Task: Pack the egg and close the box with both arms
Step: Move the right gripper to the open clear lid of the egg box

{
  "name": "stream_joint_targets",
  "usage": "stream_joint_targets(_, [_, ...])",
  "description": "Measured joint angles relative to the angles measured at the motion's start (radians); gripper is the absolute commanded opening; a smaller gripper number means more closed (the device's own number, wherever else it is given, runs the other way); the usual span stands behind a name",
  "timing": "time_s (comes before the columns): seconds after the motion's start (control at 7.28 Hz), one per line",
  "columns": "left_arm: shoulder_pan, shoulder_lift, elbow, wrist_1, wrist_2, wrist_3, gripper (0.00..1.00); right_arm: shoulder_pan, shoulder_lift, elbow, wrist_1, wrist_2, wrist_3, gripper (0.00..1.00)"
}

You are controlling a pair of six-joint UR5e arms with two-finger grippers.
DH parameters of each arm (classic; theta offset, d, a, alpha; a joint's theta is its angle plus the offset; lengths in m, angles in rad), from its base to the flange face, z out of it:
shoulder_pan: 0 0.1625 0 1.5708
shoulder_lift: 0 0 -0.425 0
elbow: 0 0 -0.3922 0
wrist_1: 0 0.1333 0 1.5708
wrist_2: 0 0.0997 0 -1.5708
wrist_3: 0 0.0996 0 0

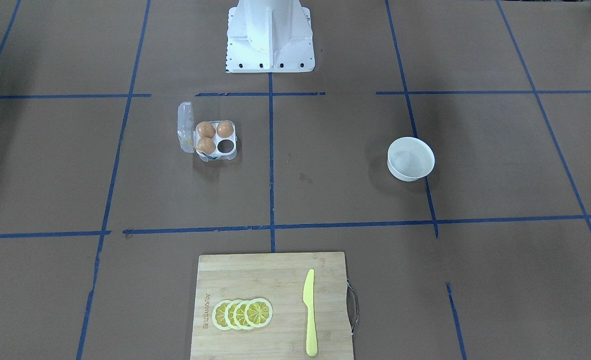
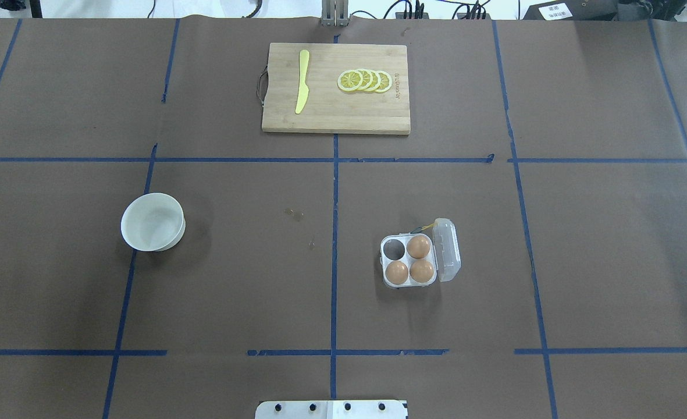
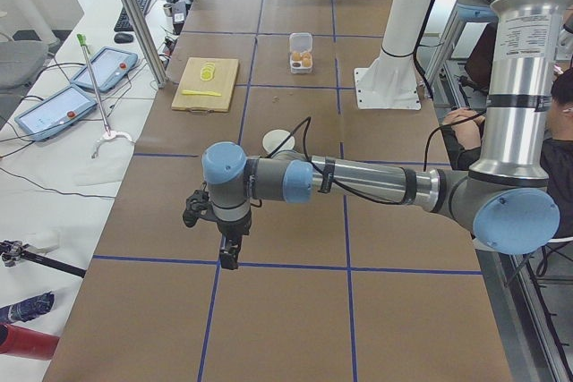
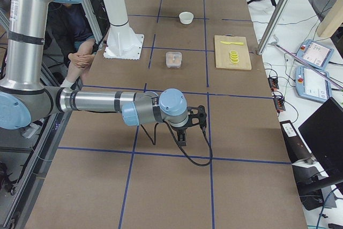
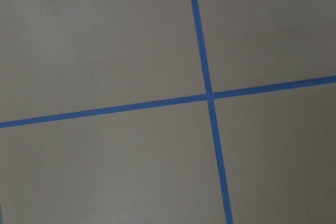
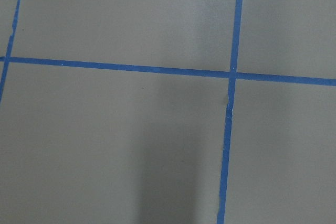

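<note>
The box (image 2: 447, 251) lies on the table with its clear lid open to the side; it also shows in the front view (image 1: 185, 127). Three orange-brown eggs (image 2: 418, 246) fill three cells, and one cell (image 2: 394, 249) is empty. I see no loose egg. My left gripper (image 3: 229, 257) hangs high over the table's left end, far from the box; it shows only in the left side view. My right gripper (image 4: 182, 139) hangs high over the right end; it shows only in the right side view. I cannot tell whether either is open or shut.
A round white bowl (image 2: 152, 222) stands on the robot's left side and looks empty. A wooden cutting board (image 2: 326, 119) at the far edge carries a yellow knife (image 2: 302, 81) and lemon slices (image 2: 365, 80). The white pedestal base (image 1: 270, 40) stands at the near edge.
</note>
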Motion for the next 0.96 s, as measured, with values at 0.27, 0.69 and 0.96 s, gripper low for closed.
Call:
stream_joint_targets(0.27, [-0.064, 0.035, -0.002, 0.0, -0.086, 0.047, 1.0, -0.027, 0.002, 0.049, -0.001, 0.003, 0.093, 1.0])
stream_joint_targets(0.69, [-0.074, 0.039, -0.007, -0.001, -0.1, 0.051, 1.0, -0.218, 0.002, 0.177, 0.066, 0.002, 0.405, 1.0])
stream_joint_targets(0.96, [-0.074, 0.039, -0.008, -0.009, -0.101, 0.051, 1.0, -0.412, 0.018, 0.19, 0.268, -0.056, 0.708, 1.0])
